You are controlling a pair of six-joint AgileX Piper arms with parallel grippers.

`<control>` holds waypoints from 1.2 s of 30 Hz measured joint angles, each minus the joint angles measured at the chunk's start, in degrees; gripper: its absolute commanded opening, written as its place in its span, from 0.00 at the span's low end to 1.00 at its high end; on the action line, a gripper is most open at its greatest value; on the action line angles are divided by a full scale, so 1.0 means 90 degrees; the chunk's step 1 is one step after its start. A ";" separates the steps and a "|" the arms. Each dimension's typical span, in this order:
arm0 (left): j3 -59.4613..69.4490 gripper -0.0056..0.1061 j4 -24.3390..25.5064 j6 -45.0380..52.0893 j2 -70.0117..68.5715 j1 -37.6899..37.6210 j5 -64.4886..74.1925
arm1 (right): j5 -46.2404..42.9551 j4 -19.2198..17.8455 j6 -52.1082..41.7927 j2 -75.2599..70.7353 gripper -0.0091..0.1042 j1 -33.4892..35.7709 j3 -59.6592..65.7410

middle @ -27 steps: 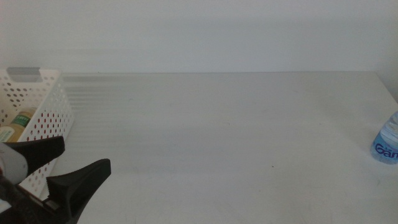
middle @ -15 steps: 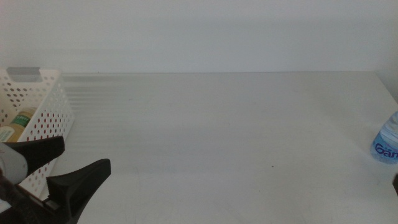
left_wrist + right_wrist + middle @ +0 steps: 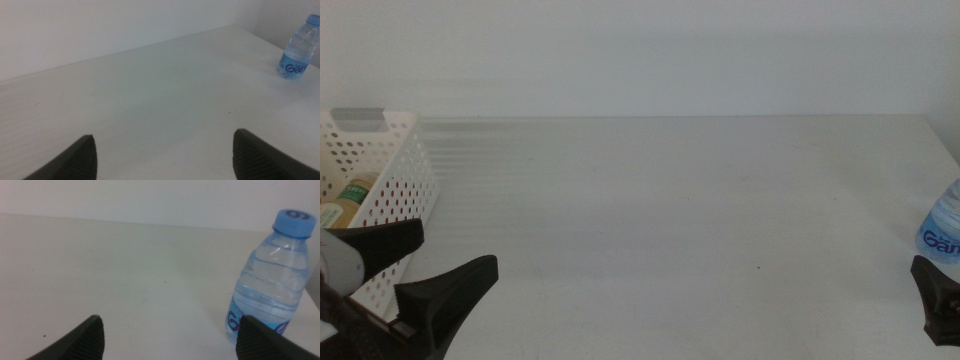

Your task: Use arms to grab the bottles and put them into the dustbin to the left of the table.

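The blue-capped water bottle (image 3: 944, 225) stands upright at the table's right edge, partly cut off in the middle view. My right gripper (image 3: 171, 319) is open and low over the table, with the bottle (image 3: 270, 280) just ahead and off to one side of its jaws. It shows as a dark tip (image 3: 934, 290) below the bottle. The white dustbin (image 3: 390, 165) stands at the far left, with the yellowish bottle (image 3: 348, 198) lying inside. My left gripper (image 3: 460, 245) waits open beside the dustbin, holding nothing. Its wrist view shows the water bottle (image 3: 298, 47) far across the table.
The white table (image 3: 670, 210) stretches bare between dustbin and bottle. Something red shows through the dustbin's side holes (image 3: 392, 205). A plain white wall stands behind the far edge. The table's right edge runs close to the bottle.
My right gripper has come into the middle view at the bottom right, just below the water bottle. The left gripper, dustbin and bottle have not moved.
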 measured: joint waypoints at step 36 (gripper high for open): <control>0.0000 0.84 0.0000 0.0000 0.0000 0.0000 0.0007 | -0.2386 0.0916 -0.0341 0.3161 0.74 -0.1267 -0.0695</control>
